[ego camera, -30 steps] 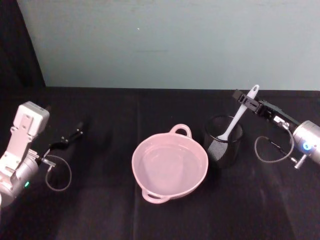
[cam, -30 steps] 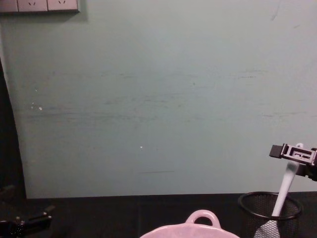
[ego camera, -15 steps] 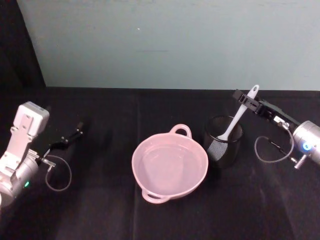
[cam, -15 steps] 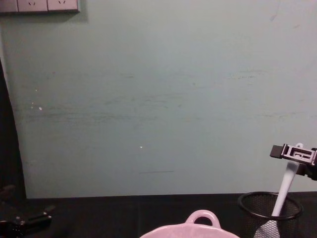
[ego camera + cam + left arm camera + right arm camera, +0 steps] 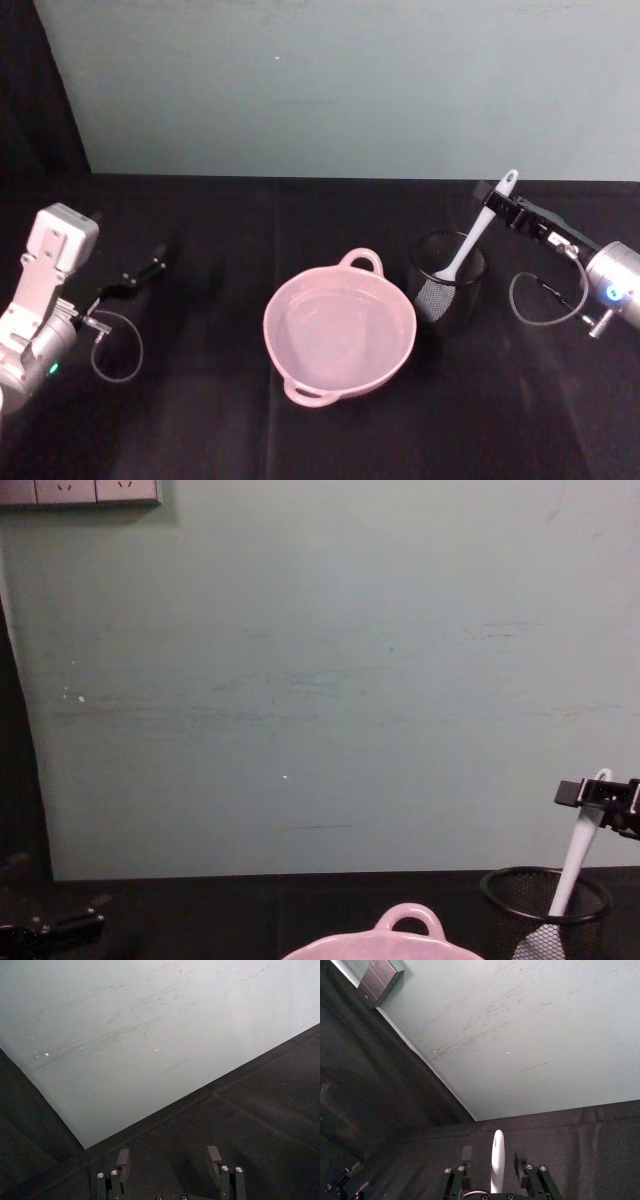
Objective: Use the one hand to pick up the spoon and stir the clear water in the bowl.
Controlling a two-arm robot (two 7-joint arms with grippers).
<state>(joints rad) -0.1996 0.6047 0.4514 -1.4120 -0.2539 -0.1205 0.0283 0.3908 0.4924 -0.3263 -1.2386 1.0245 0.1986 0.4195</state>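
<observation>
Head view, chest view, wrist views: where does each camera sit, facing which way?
Head: up high, looking down on bowl, left end effector, right end effector.
Chest: low, facing wall; right end effector at edge.
Left wrist: behind left end effector, facing wall.
Right wrist: likewise, spoon between its fingers.
Head and chest share spoon in mesh cup.

The right gripper (image 5: 493, 1156) holds its two black fingers (image 5: 466, 1156) apart, one on each side of the spoon (image 5: 497, 1152). The spoon's white handle rises between them with a gap on both sides. Beyond lies the table (image 5: 570, 1130), draped in black cloth, its far edge meeting a pale green wall (image 5: 520, 1035). A grey socket panel (image 5: 380, 977) is fixed to that wall. Farther off over the cloth, a small dark shape may be the left gripper (image 5: 344, 1180).
</observation>
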